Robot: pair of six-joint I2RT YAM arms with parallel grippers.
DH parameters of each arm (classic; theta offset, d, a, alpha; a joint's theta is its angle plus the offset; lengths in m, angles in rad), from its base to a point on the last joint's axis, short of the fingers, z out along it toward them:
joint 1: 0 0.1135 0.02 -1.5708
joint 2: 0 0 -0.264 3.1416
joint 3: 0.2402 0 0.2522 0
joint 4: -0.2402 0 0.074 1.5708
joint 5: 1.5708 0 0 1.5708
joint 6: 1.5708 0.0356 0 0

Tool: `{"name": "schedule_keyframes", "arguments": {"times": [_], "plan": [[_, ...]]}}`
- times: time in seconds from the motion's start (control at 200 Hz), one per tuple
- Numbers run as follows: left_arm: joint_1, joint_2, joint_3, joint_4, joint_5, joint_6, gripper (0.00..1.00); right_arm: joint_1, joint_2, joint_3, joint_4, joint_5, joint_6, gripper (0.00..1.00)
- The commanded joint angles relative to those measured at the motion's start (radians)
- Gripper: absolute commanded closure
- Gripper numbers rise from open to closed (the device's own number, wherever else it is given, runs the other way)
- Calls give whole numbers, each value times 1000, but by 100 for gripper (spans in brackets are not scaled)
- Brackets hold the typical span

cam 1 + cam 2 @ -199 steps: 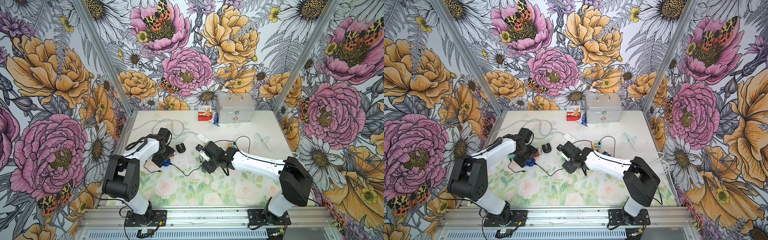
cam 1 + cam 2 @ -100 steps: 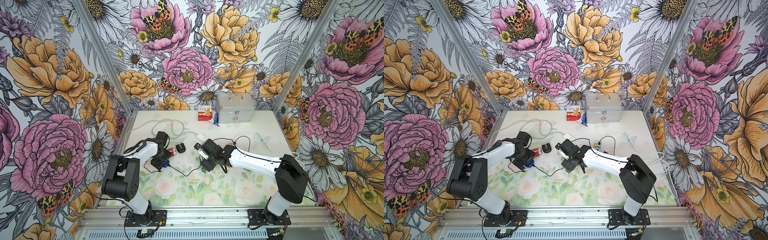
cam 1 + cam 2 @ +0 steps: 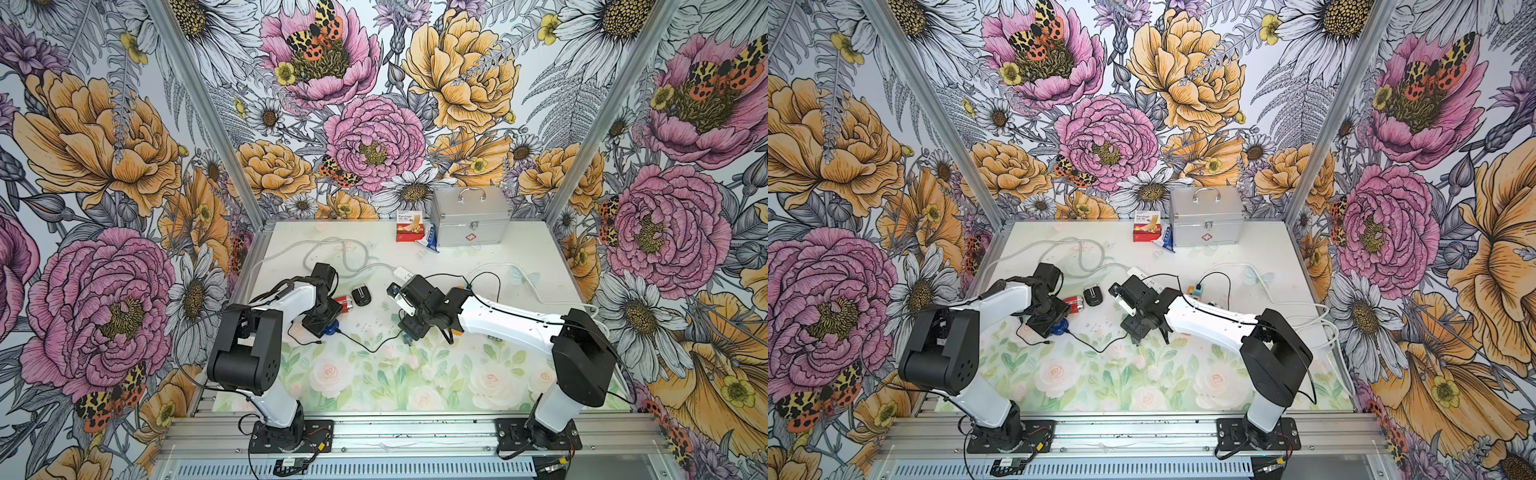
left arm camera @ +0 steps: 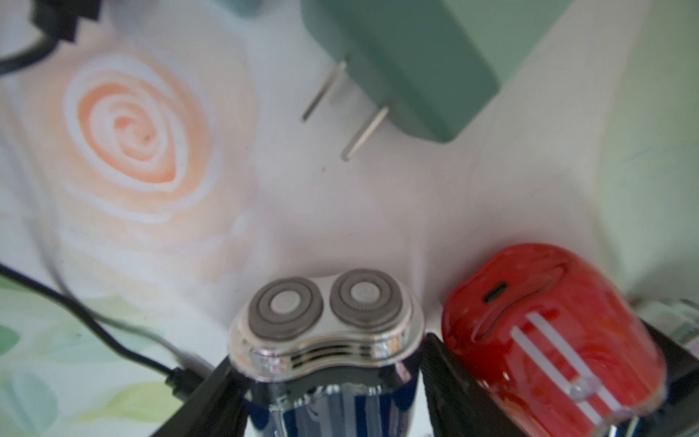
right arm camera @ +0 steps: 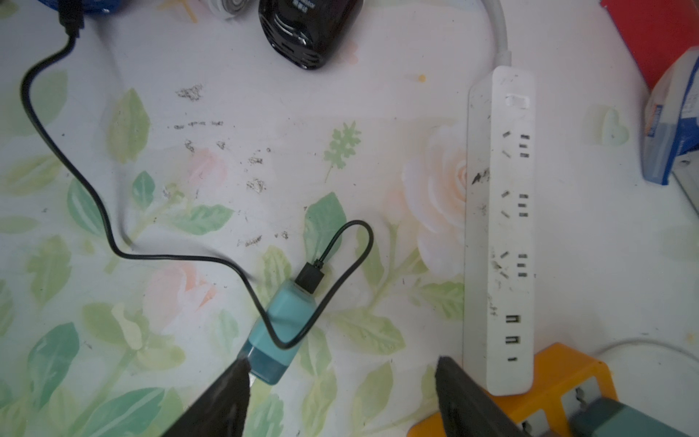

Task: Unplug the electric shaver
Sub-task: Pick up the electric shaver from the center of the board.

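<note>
Floral mat (image 3: 374, 386), nine o'clock: our left gripper (image 4: 327, 393) narrows on the blue chrome shaver (image 4: 325, 321), grip we cannot tell; right gripper (image 5: 340, 367) gapes above the unplugged teal adapter (image 5: 278, 333)

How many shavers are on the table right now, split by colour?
Blue shaver: 1
Red shaver: 1
Black shaver: 1
Dark shaver half hidden under the right arm, colour unclear: 1
Total: at least 4
</note>
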Motion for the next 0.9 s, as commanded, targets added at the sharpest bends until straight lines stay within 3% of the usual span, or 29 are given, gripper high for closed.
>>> {"name": "schedule_keyframes", "arguments": {"times": [0.0,0.135,0.365,0.645,0.896], "plan": [[10,16,-10,34,-17,15,38,-7,6,38,1,-29,9,22],[-9,-12,-10,50,-18,27,45,-11,4,44,2,-88,19,23],[-73,-92,42,75,-10,89,52,-59,4,81,5,-311,68,28],[-174,-193,132,78,-43,156,55,-135,64,169,26,-621,160,33],[-261,-261,188,88,-107,192,57,-176,178,261,68,-825,313,42]]}}
